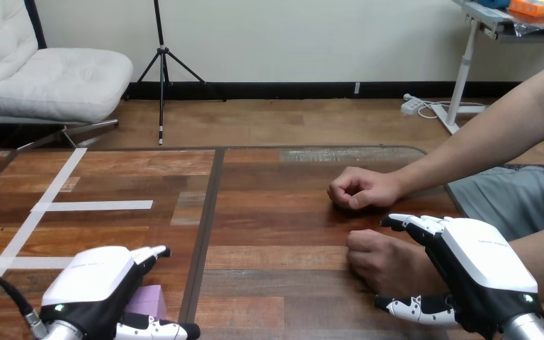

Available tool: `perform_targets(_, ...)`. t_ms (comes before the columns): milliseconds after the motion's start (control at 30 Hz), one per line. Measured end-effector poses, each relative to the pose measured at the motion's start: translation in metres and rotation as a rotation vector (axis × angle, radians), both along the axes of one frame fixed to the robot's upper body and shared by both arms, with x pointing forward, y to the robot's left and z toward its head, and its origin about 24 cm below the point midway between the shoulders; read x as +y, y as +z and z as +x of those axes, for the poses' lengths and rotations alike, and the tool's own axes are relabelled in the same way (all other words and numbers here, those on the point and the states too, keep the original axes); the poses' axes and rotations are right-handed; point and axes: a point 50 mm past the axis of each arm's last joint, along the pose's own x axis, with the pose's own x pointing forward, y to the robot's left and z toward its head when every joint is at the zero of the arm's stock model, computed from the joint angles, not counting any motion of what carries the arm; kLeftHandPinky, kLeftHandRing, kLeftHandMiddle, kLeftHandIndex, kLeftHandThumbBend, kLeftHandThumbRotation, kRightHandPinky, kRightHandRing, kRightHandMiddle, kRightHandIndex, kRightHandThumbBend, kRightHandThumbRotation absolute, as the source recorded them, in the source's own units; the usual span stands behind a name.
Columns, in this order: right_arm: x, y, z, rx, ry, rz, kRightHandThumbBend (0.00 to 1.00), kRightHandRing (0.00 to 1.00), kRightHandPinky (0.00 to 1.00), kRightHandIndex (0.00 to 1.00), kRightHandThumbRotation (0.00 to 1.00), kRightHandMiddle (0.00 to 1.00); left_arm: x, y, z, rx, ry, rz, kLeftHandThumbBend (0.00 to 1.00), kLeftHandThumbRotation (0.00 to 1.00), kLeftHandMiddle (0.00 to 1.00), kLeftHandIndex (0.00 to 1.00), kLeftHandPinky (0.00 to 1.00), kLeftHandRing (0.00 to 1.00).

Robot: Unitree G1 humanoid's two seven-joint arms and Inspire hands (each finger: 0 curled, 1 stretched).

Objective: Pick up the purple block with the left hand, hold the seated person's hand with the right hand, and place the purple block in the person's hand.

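Note:
A purple block (pixel 149 300) lies on the wooden table (pixel 269 212) near its front edge at the left. My left hand (pixel 92 280) rests right beside it, open, with a finger (pixel 150 253) reaching past the block's far side and the thumb (pixel 157 329) along its near side. The block stays flat on the table. At the lower right, my right hand (pixel 483 265) is open around the person's hand nearest me (pixel 386 261), fingers (pixel 412 224) round its far side and the thumb (pixel 414 307) along its near side. That hand is a loose fist.
The person's other hand (pixel 358 190) rests as a fist on the table a little farther back, its forearm running off to the right. White tape strips (pixel 95 206) mark the table's left part. A dark seam (pixel 209 212) runs front to back.

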Motion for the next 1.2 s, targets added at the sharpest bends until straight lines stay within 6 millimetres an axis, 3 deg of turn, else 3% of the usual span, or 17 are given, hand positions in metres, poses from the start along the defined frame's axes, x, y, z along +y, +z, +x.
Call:
perform_targets(933,-0.0002,-0.0004,0.0000,0.007,-0.001,0.000,0.69,0.88,0.93,0.83,0.22,0.83,0.0011,-0.0025,-0.0002,0.055,-0.009,0.014,1.00,0.62,0.88,0.86,0.74,0.83)
perform_targets(1200,-0.0002,-0.0004,0.0000,0.007,0.000,0.000,0.69,0.87,0.92,0.83,0.22,0.83,0.0020,-0.0004,0.0041,0.064,0.005,0.034,1.00,0.56,0.87,0.83,0.66,0.80)
